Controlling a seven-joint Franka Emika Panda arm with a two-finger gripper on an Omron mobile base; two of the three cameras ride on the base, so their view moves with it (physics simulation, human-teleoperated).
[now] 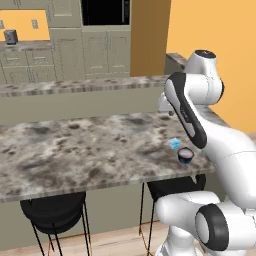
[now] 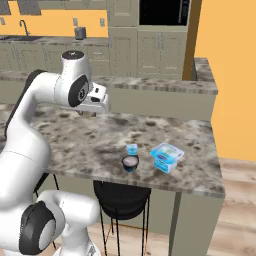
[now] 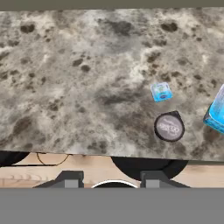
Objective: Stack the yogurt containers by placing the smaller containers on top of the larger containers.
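Hovering over the yogurt tubs

Hanging above the marble counter (image 2: 75, 140), the gripper (image 3: 111, 180) looks down with fingertips (image 3: 70, 179) parted and nothing between them. Left to right in the right base view: the small light-blue tub (image 2: 132, 149), the dark round cup (image 2: 130, 163) (pale lavender top) just beside it at 6 o'clock, then the large light-blue tub (image 2: 166, 156) at 3 o'clock, apart.

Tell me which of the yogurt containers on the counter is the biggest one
The large light-blue tub, nearest the counter's right end. It is clearly wider than the small light-blue tub and the dark round cup with the pale top beside it.
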